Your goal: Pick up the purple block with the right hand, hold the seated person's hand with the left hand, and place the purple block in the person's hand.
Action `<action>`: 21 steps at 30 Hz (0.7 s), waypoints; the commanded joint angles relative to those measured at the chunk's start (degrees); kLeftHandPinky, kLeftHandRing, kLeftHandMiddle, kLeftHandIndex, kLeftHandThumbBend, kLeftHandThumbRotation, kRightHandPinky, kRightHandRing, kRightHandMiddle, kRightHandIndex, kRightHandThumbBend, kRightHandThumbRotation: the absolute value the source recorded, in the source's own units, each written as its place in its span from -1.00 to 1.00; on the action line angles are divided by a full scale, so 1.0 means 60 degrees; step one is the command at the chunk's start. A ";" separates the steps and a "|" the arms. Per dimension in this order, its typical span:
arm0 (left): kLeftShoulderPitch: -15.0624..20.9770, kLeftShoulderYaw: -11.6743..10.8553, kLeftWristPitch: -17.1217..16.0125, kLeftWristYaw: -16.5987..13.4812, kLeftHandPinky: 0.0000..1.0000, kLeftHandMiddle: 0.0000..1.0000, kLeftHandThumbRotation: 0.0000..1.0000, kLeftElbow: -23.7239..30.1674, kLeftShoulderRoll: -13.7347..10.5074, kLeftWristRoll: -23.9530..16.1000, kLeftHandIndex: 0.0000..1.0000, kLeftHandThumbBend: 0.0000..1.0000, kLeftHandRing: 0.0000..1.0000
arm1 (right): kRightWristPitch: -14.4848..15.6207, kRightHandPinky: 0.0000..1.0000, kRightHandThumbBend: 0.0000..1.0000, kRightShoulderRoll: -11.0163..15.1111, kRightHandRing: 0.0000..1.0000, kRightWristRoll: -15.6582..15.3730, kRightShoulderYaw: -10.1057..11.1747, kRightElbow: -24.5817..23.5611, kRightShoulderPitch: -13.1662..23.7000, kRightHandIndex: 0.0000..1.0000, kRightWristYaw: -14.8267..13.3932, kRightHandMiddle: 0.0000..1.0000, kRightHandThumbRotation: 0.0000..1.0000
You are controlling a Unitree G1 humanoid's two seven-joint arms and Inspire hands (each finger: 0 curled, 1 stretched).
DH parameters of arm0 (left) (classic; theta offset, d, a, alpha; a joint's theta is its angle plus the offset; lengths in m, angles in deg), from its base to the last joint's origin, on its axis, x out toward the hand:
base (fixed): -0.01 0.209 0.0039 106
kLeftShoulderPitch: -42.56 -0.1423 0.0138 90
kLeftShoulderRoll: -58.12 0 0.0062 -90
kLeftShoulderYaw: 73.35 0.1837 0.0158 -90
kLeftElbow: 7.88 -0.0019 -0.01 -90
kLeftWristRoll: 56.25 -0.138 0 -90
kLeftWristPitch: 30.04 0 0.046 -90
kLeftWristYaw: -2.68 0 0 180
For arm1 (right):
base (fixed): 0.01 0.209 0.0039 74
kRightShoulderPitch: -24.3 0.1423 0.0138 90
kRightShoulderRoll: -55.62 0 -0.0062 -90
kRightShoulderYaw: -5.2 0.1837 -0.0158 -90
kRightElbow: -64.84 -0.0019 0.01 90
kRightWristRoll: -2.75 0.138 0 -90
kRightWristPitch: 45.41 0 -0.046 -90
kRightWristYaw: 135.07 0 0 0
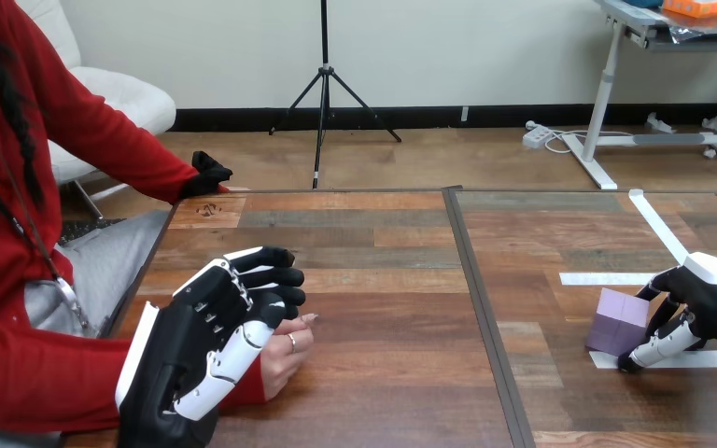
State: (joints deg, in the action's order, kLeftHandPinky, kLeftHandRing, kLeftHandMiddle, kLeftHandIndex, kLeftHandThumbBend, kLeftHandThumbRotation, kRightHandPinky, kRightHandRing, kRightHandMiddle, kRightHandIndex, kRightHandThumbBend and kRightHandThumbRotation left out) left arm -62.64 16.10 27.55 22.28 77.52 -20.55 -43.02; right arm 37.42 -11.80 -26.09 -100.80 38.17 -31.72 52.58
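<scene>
Purple block [616, 320] sits on the wooden table [383, 280] at the view's right, its near edge on a strip of white tape [700, 359], with a second strip [602, 278] lying just beyond it and a third [658, 226] running away at a slant. The robot's right hand [700, 299] comes in from the right edge and is pressed up against the block's right side; whether it grips the block or only rests beside it cannot be told. Well apart, across the dark seam [478, 280] that divides the tabletop, the robot's left hand [201, 350] is held up in front of the person's hand [289, 353] near the table's front left, its black fingers and thumb half curled in the air above the table, not holding the person's hand, which rests on the table beyond them. The person's other hand [207, 175] rests at the table's far left corner.
</scene>
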 commanded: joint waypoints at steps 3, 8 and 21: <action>0.0515 -0.0027 0.0016 0.0002 0.17 0.28 -0.01 0.0540 -0.0029 0.0064 0.30 0.27 0.23 | 0.0048 0.00 0.76 -0.0065 0.21 0.0176 0.0136 -0.0439 0.0581 0.43 0.0178 0.35 -0.75; 0.0523 -0.0032 -0.0012 -0.0003 0.17 0.28 -0.02 0.0530 -0.0019 0.0063 0.30 0.26 0.23 | 0.0159 0.05 0.78 -0.0085 0.26 0.0159 0.0131 -0.0460 0.0598 0.47 0.0271 0.39 -0.68; 0.0494 -0.0037 0.0089 0.0014 0.19 0.28 -0.09 0.0606 -0.0033 0.0106 0.30 0.20 0.24 | 0.0469 0.13 0.78 -0.0143 0.37 0.0141 0.0144 -0.0599 0.0615 0.56 0.0482 0.49 -0.49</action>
State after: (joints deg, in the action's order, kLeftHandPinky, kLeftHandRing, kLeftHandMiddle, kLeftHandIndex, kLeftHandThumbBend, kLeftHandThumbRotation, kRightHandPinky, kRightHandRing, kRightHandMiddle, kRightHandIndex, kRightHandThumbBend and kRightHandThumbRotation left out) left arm -62.64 16.04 28.03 22.25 77.73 -20.55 -43.02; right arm 40.09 -11.80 -26.04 -100.36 36.46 -31.55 55.02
